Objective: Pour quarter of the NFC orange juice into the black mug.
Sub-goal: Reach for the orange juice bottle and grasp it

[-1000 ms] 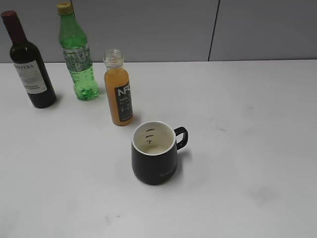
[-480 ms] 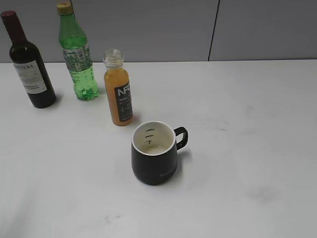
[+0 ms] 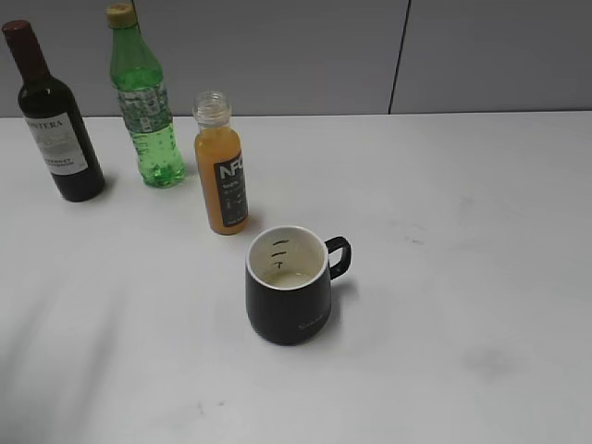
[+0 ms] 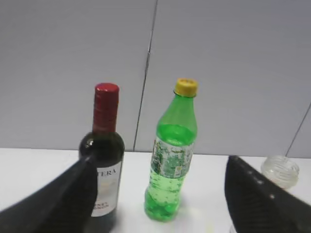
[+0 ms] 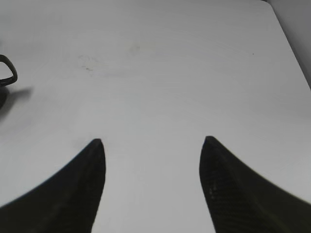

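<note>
- Exterior view: neither arm shows here. The NFC orange juice (image 3: 221, 173) stands upright on the white table (image 3: 462, 231) with its cap off, so it looks ready for pouring. The black mug (image 3: 288, 285) stands just in front of it and slightly to the right, apart from it, with its handle turned to the right. This probably leaves the bottle side free for a pour. The wine bottle (image 3: 52, 116) and the green bottle (image 3: 143, 97) stand in a row behind, to the left of the juice.
- Left wrist view: the left gripper (image 4: 160, 204) is wide open and holds nothing. Its two dark fingers (image 4: 65, 201) frame the scene. The wine bottle (image 4: 103, 155) rises just inside the left finger and the green bottle (image 4: 171, 150) stands between the two. Only the clear neck of the NFC orange juice (image 4: 280, 171) peeps out beyond the right finger, so I judge the gripper is not yet lined up on it.
- Right wrist view: the right gripper (image 5: 153, 184) is only partly open and empty over bare table (image 5: 170, 73). Only the handle of the black mug (image 5: 7, 73) shows, far out past the left finger (image 5: 73, 194). This arm seems to wait aside.
</note>
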You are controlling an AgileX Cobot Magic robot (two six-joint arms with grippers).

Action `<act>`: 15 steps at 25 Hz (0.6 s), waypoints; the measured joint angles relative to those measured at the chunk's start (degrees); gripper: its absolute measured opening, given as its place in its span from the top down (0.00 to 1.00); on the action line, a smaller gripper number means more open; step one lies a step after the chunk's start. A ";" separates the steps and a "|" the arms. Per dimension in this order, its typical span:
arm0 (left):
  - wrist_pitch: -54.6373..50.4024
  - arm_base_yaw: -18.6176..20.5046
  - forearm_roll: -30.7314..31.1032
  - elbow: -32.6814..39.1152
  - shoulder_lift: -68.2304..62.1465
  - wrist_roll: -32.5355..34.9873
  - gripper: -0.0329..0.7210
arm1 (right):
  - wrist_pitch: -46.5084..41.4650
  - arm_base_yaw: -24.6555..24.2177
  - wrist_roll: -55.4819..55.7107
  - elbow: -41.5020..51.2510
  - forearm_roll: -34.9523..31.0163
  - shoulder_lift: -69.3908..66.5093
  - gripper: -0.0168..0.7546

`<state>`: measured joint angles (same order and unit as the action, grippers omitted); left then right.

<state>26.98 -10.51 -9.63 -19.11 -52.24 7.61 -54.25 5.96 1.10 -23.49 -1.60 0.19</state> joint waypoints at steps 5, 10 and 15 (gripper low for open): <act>11.54 -1.92 4.40 1.12 -11.49 -7.61 0.13 | 0.00 -0.05 0.00 0.00 0.00 0.00 0.37; 19.81 -1.99 15.35 1.12 -21.62 -13.52 0.13 | 0.00 -0.05 -0.05 0.00 0.00 0.00 0.37; 26.89 -1.99 25.42 0.97 -31.58 -15.34 0.13 | 0.00 -0.05 -0.05 0.00 0.00 0.00 0.37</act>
<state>53.87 -12.51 15.79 -18.14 -83.82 -7.73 -54.25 5.91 1.05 -23.49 -1.60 0.19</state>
